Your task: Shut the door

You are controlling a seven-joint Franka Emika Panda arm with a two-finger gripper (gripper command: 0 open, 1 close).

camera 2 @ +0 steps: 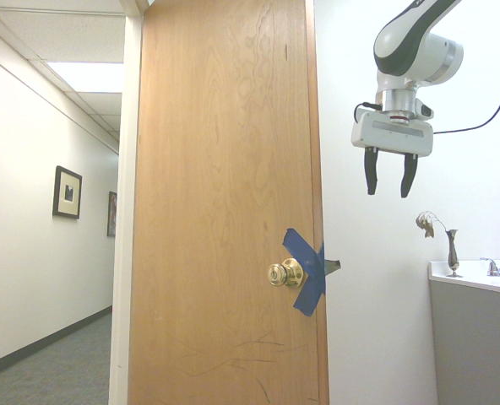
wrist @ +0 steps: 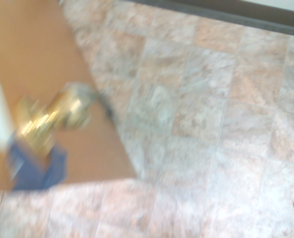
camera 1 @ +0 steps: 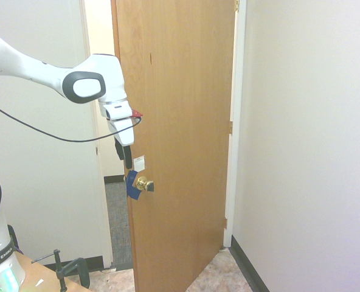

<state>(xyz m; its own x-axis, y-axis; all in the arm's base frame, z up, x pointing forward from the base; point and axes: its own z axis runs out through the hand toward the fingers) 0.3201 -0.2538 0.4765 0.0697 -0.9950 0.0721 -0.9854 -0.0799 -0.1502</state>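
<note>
The gripper (camera 2: 387, 187) hangs nose-down in open air, its jaws spread apart and holding nothing. It sits just off the latch edge of the door (camera 1: 180, 109), above the brass knob (camera 1: 145, 184) and clear of the wood; the second exterior view shows a gap of bare wall between the fingers and the door's edge. So the door lies to one side of the jaws, not beneath them, and its long axis runs vertically, parallel to the hanging fingers. The coming move is therefore judged to be a sideways push against the door's face or edge, not a descent.

The arm reaches in roughly level, with the wrist bent so the fingers point at the floor (wrist: 211, 109). The wrist view, blurred, looks down past the knob and the blue tape (wrist: 35, 168) at tiled floor.

Beyond the gripper, the door stands ajar, swung partway into the room, its hinges on the far side. A white sticker (camera 1: 139, 163) sits just above the knob. Past the opening a carpeted hallway (camera 2: 56, 371) runs away, with framed pictures (camera 2: 67, 192) on its wall.
</note>
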